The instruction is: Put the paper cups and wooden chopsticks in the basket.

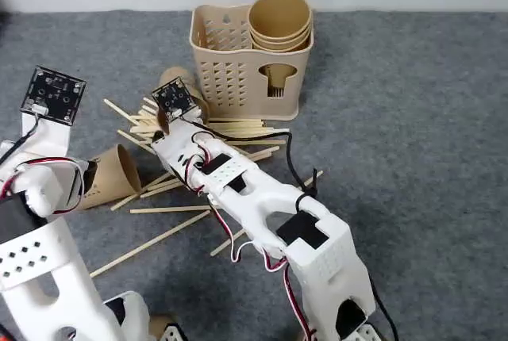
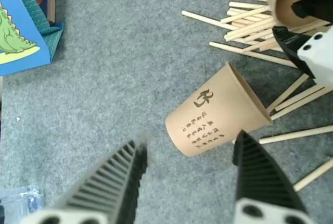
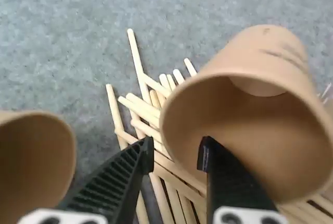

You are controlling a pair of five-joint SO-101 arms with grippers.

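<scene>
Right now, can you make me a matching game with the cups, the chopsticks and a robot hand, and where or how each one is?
1 stacked cups
2 printed cup
3 chopsticks
4 left hand

A scattered on the carpet
B open over the printed cup
C in the basket
D lying on its side

Pairs: 1-C, 2-D, 3-A, 4-B

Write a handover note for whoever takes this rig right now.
Left hand: open, above a cup lying on its side.
Right hand: open, astride the rim of a second cup at the chopstick pile.
Done: a stack of cups sits in the basket.
Left to do: those two cups and all the chopsticks.
</scene>
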